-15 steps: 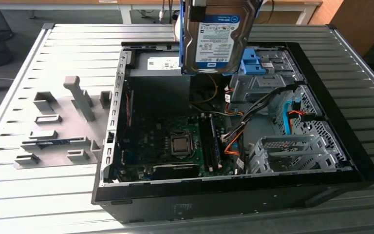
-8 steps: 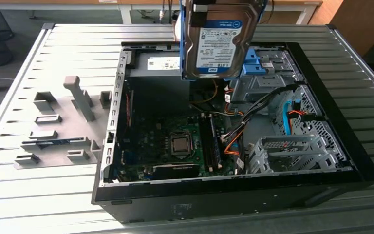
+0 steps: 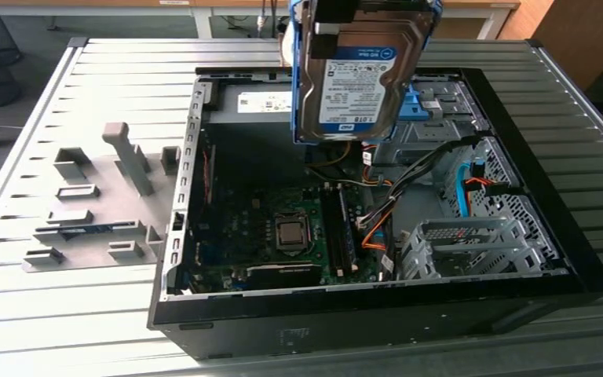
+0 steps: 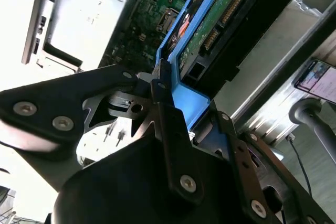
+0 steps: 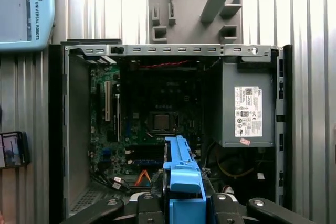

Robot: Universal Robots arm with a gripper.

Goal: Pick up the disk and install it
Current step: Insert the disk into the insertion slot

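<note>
An open computer case [image 3: 564, 259] lies on its side on a slatted metal worktop [image 3: 92, 78], reaching from near the far edge towards the exterior camera. Its open side is turned upward, so the motherboard [image 3: 280, 228], the power supply [image 5: 247, 103] and a perforated metal drive cage [image 3: 469, 243] are exposed from above.

The disk [image 3: 359, 71] is held in the air over the far half of the case, clear of everything inside it. It hangs on edge, with its blue-and-white label turned toward the exterior camera. The gripper [image 5: 184, 205] is placed at the disk's upper end, and its dark fingers [image 4: 79, 95] are clamped from both sides on the blue plastic rail and handle. This grip appears to be chosen so that the metal body and the connector end, seen pointing away from the gripper in the second wrist view, are left free.

In the first wrist view the case interior is seen straight down past the blue handle, which suggests the disk is being carried above the opening rather than set anywhere yet.

A grey fixture plate [image 3: 92, 212] with upright blocks rests on the worktop beside the case, towards the exterior view's left.
</note>
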